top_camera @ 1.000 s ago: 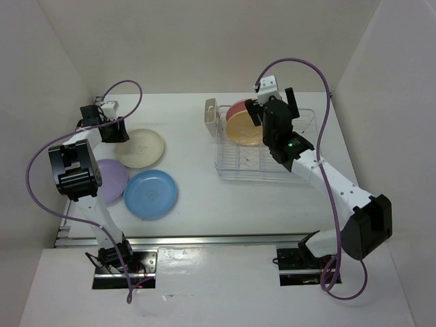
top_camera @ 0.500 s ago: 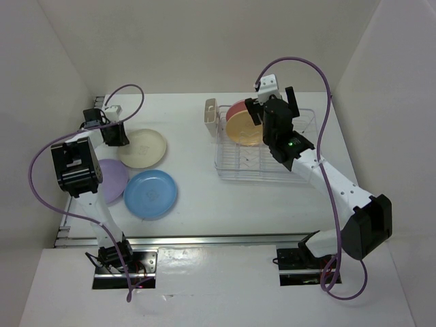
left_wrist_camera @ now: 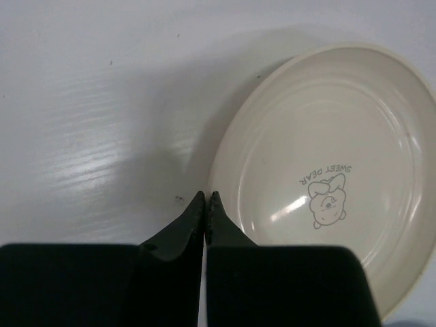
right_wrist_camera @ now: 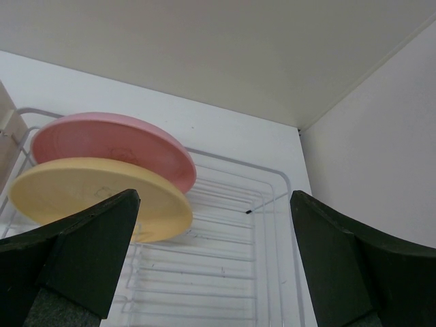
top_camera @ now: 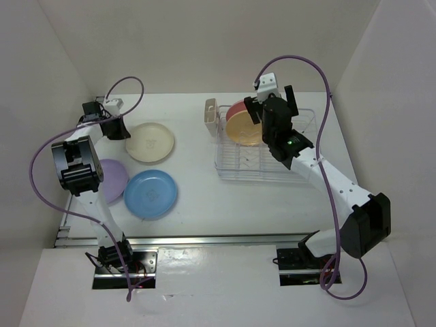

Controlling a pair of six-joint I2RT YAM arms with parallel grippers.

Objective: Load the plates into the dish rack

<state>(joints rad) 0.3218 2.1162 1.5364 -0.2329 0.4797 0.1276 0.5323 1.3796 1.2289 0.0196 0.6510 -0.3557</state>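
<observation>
The cream plate [top_camera: 151,142] [left_wrist_camera: 327,184] lies flat on the table at the left. My left gripper [top_camera: 117,128] [left_wrist_camera: 206,197] is shut, its tips down at the plate's left rim with the rim pinched between them. A blue plate [top_camera: 151,194] and a lavender plate [top_camera: 113,178] lie nearer the front, the lavender one partly behind my left arm. The pink plate [top_camera: 237,108] [right_wrist_camera: 116,143] and the orange-yellow plate [top_camera: 244,129] [right_wrist_camera: 95,194] stand on edge in the wire dish rack [top_camera: 272,167] [right_wrist_camera: 225,272]. My right gripper [top_camera: 271,107] [right_wrist_camera: 214,262] hangs open above the rack, holding nothing.
A beige cutlery holder [top_camera: 210,117] sits at the rack's left end. White walls close in the table at the back and on both sides. A metal rail [top_camera: 218,239] runs along the front edge by the arm bases.
My left gripper has gone from open to shut and moved slightly to the right. The cream plate has slid a little to the right. The right arm has barely moved.
</observation>
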